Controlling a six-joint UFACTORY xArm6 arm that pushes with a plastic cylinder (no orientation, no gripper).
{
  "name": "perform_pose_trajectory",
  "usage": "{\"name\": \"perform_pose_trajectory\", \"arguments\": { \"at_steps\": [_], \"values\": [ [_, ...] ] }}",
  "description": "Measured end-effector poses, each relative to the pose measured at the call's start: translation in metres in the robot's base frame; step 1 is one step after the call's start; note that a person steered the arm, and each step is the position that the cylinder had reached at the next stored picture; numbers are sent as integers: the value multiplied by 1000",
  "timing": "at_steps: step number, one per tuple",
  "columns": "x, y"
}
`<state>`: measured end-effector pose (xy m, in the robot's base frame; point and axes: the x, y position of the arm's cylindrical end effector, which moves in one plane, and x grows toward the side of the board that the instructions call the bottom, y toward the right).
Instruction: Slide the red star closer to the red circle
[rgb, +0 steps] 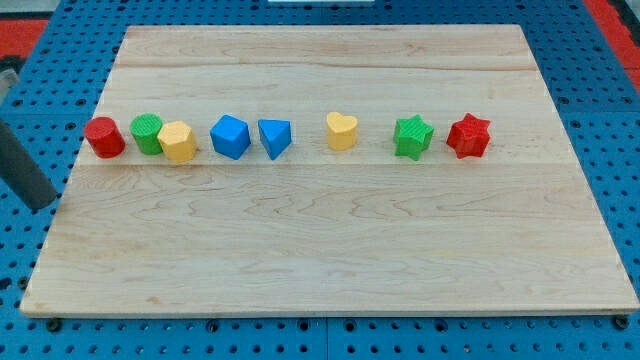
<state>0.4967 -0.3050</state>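
Observation:
The red star (468, 136) lies at the right end of a row of blocks across the wooden board (330, 250). The red circle (104, 137) is at the row's left end. My tip (42, 206) is the lower end of a dark rod at the view's left. It sits just off the board's left edge, below and left of the red circle, far from the red star. It touches no block.
Between the two red blocks, from left to right, lie a green circle (148, 133), a yellow hexagon (178, 141), a blue cube (230, 136), a blue triangle (273, 138), a yellow heart (341, 131) and a green star (412, 137). Blue pegboard surrounds the board.

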Motion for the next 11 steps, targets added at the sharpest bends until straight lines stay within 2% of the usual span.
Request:
{"name": "perform_pose_trajectory", "arguments": {
  "at_steps": [1,2,5,6,7,8,9,10,11],
  "values": [
    [-21,0],
    [-68,2],
    [-190,181],
    [-196,238],
    [-211,248],
    [-251,362],
    [-239,481],
    [-199,603],
    [-105,605]
  ]
}}
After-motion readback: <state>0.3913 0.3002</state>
